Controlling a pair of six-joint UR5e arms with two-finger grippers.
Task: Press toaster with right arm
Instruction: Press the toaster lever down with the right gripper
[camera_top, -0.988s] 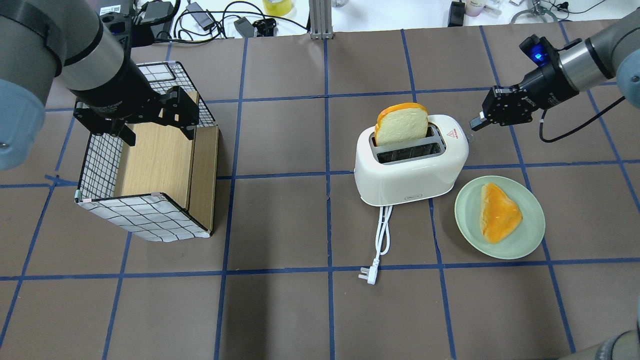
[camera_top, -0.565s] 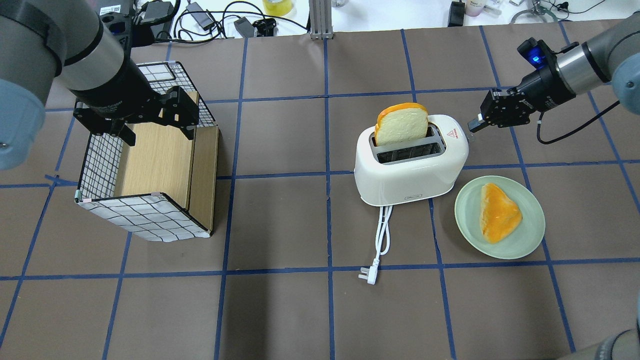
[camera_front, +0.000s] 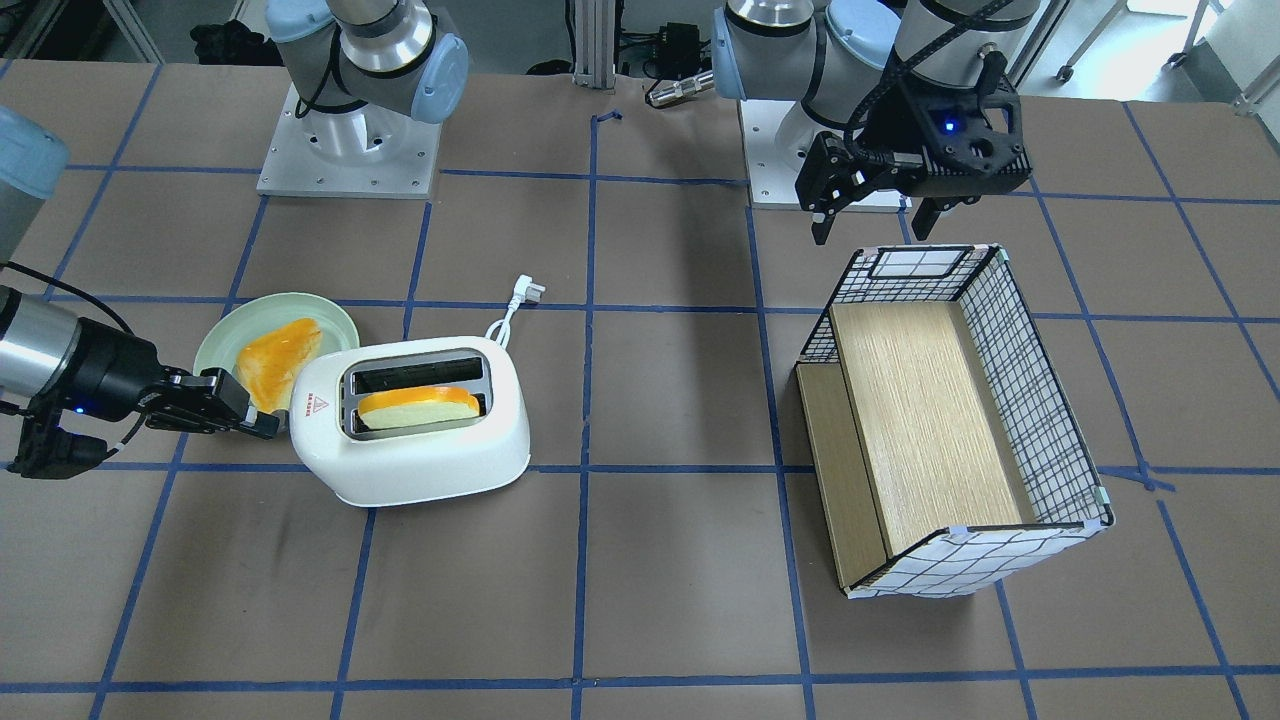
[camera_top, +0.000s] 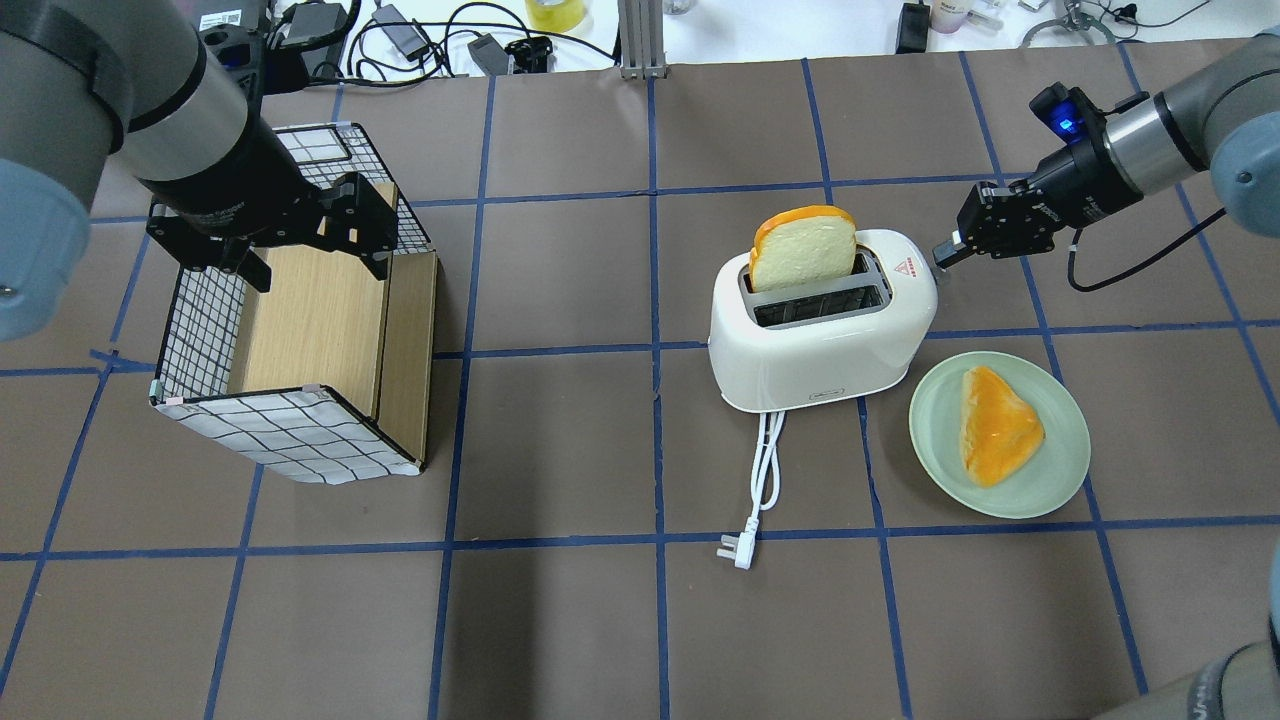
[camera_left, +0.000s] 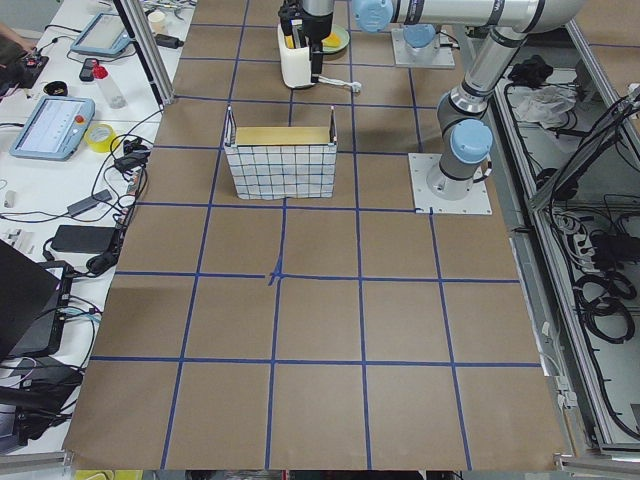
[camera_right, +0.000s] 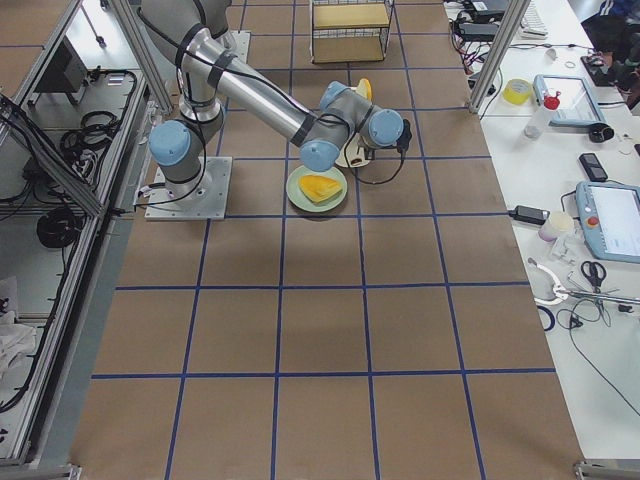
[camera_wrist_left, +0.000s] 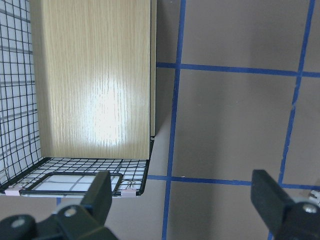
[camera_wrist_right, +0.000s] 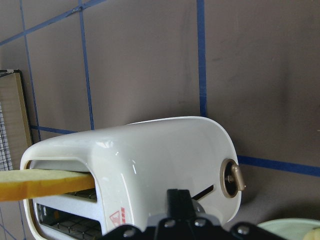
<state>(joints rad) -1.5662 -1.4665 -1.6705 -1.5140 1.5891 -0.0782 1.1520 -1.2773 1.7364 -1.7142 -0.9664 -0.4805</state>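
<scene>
You'll see the right gripper, jaws pinched closed, just beside the toaster at its 2 o'clock; left gripper hangs over the wire basket, jaws spread open.

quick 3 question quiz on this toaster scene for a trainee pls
1. True or false: the bread slice stands in the toaster's slot farther from the robot.
2. The right gripper is: A) open above the toaster's slots; B) shut beside the toaster's end with the warning triangle; C) shut on the bread slice.
3. Fill in: the orange-topped bread beside the toaster lies on a pale green ____.

Key: 1 true. 2 B. 3 plate.
</scene>
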